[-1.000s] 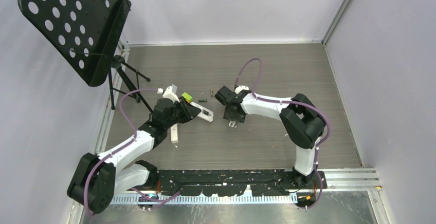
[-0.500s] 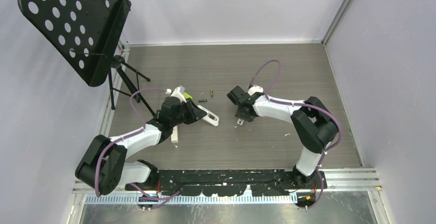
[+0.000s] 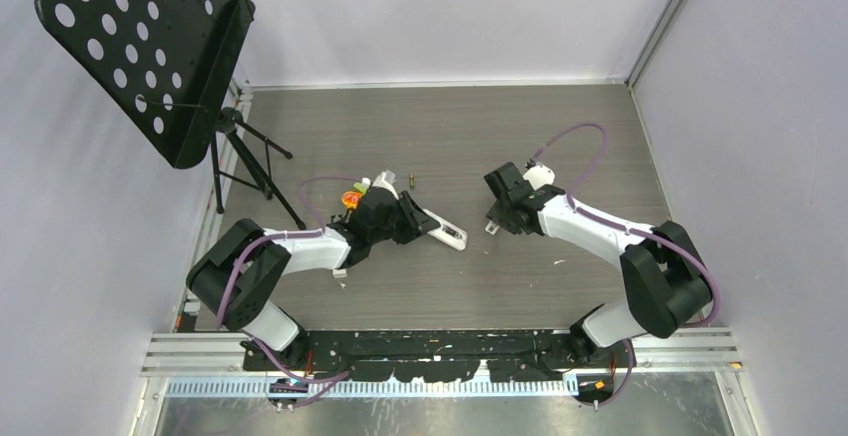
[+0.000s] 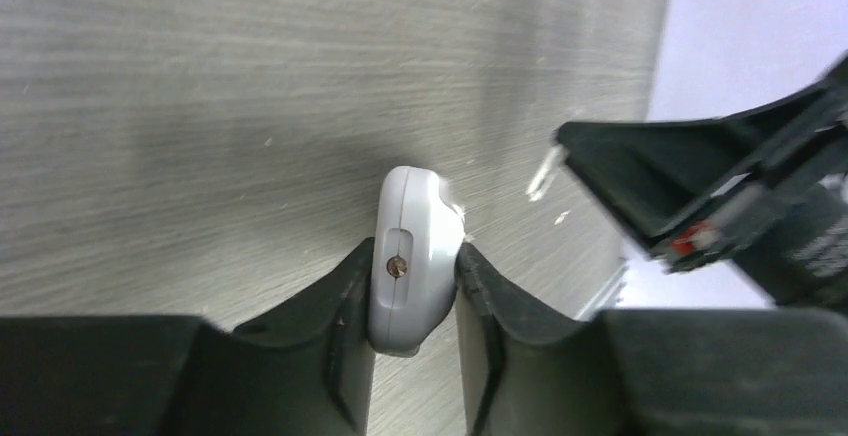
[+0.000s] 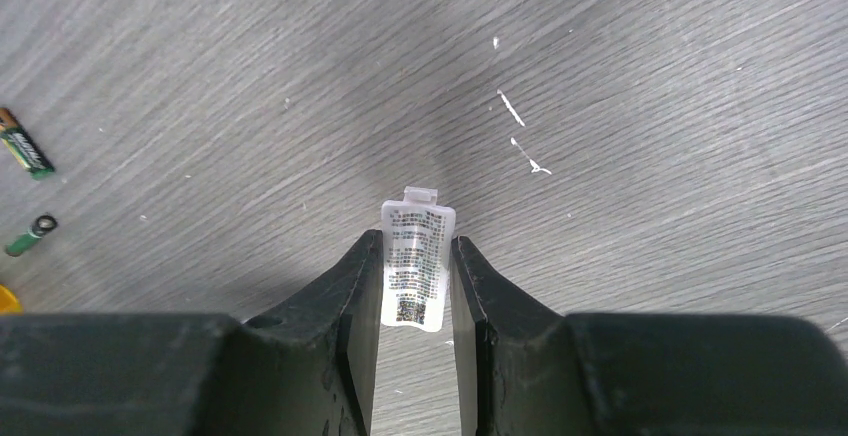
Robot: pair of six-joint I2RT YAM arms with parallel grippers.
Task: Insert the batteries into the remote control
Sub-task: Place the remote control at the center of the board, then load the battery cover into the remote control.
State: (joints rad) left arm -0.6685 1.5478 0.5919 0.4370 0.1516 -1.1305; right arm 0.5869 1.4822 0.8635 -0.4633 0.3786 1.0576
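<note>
The left fingers (image 4: pixel 340 306) are clamping at a narrow gap on the sides of the white remote (image 4: pixel 410 246). In the top view the remote is sticking out from them toward 4 o'clock, low over the worktop (image 3: pixel 450 126). The right fingers (image 5: pixel 352 286) are pinching a small white labelled plate (image 5: pixel 415 266), also at a narrow gap. Two batteries (image 5: pixel 26 148) are lying loose on the worktop, at 12 o'clock of the left fingers and 10 o'clock of the right fingers, touching neither.
</note>
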